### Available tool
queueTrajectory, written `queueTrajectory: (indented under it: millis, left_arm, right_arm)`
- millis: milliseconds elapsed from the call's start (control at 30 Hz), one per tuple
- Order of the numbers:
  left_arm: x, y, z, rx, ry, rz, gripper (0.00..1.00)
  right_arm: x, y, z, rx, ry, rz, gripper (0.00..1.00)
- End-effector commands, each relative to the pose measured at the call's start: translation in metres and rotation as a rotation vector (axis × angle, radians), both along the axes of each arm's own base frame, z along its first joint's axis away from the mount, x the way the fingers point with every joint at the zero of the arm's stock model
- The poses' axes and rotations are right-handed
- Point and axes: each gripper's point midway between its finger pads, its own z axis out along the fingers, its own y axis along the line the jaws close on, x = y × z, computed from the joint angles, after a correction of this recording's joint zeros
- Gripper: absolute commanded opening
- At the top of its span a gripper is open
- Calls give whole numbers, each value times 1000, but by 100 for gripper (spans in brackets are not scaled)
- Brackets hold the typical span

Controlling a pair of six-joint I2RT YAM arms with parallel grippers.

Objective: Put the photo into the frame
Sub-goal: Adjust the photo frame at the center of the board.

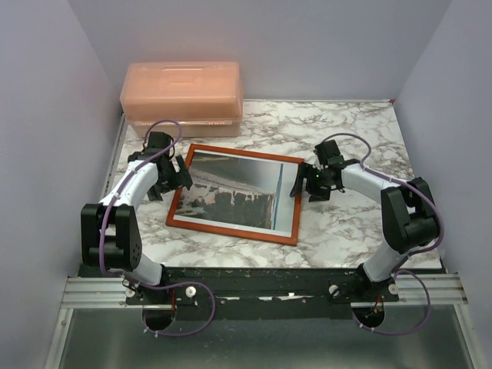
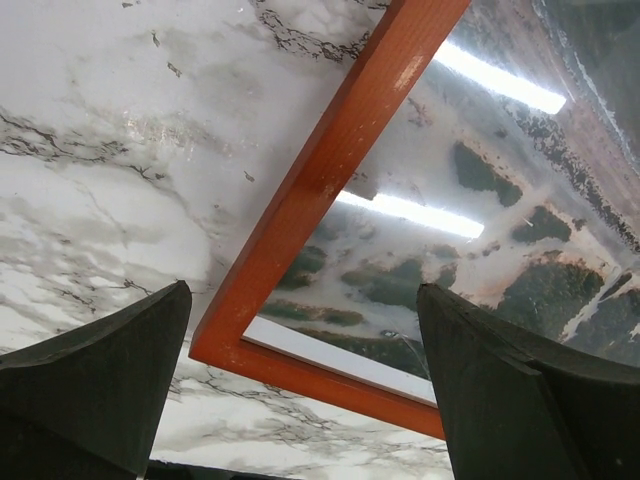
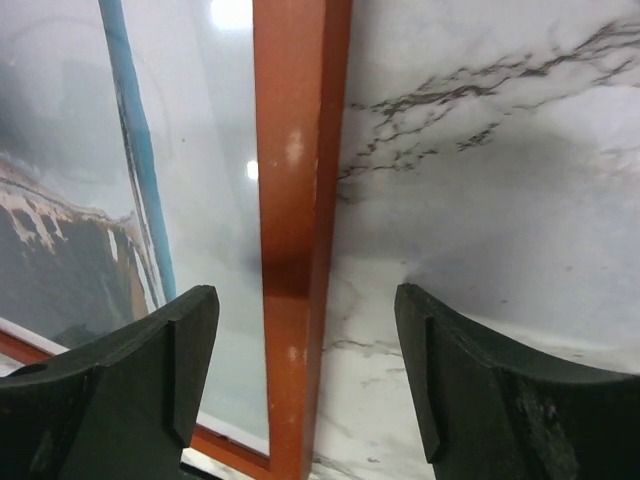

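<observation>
Top view: the frame (image 1: 231,233) lies on the desk (image 1: 354,223), the photo (image 1: 231,188) inside it. Left wrist: the left pincer (image 2: 305,300) gapes over a frame corner. Right wrist: the right pincer (image 3: 305,295) stands open astride the frame's rail.

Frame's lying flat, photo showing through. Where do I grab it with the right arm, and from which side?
Take the frame by its right-hand rail, from above. It is narrow and straight, and the right gripper straddles it, jaws open: one finger over the photo, one over the table. Lying flat, it likely offers little edge from the side.
</observation>
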Motion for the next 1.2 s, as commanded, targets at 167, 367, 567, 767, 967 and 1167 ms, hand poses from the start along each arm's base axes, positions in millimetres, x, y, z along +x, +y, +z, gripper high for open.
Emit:
queueTrajectory:
  millis: [167,367,567,767,967,1167]
  left_arm:
    - [-4,4,18,11,-65,-11,98]
    - [-3,6,21,27,-80,-22,98]
    - [-3,6,14,27,-59,-34,98]
    - [-3,-4,8,-19,-44,-66,98]
    - [-3,-19,1,-100,-27,-108,95]
    - [-5,-49,-7,-255,-3,-180,93]
  right_arm:
    - [-27,-17,-33,-163,112,-20,57]
    - [-24,-41,-30,-294,75,-22,30]
    - [-22,-71,-27,-454,47,-35,17]
    - [-5,-96,-12,-562,-6,-88,17]
    - [12,-102,-6,-518,-10,-121,26]
    - [19,-81,6,-398,-31,-112,81]
